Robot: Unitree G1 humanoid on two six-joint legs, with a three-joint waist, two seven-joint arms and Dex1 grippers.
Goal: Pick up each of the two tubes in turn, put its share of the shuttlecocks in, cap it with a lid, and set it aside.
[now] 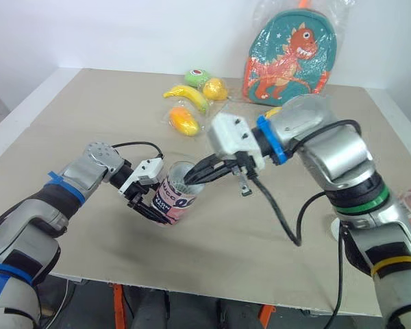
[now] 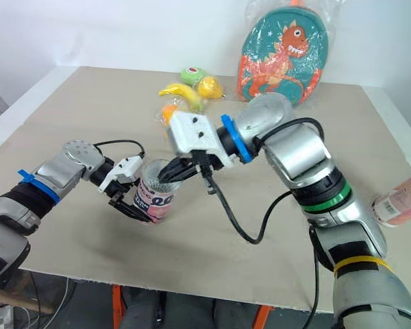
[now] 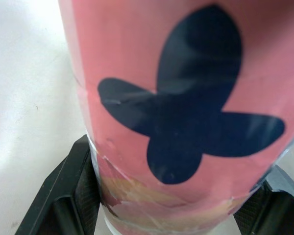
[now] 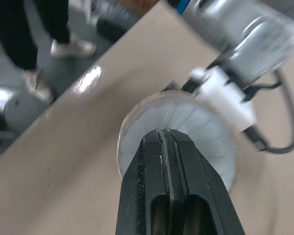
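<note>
Near the front edge of the table (image 1: 68,137), the left fingers (image 1: 151,211) clamp the tilted tube (image 1: 172,202) near its bottom end — likely light, thin-walled, crushable — while the right fingers (image 4: 170,147), pressed shut, bear on a shuttlecock (image 4: 206,127) in its mouth.

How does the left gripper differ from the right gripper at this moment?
The left gripper clamps the tube from the side, fingers spread around it; the right gripper has its fingers pressed together. The left gripper holds the tube tilted; the right gripper points into its open mouth. Both are at the same tube.
</note>
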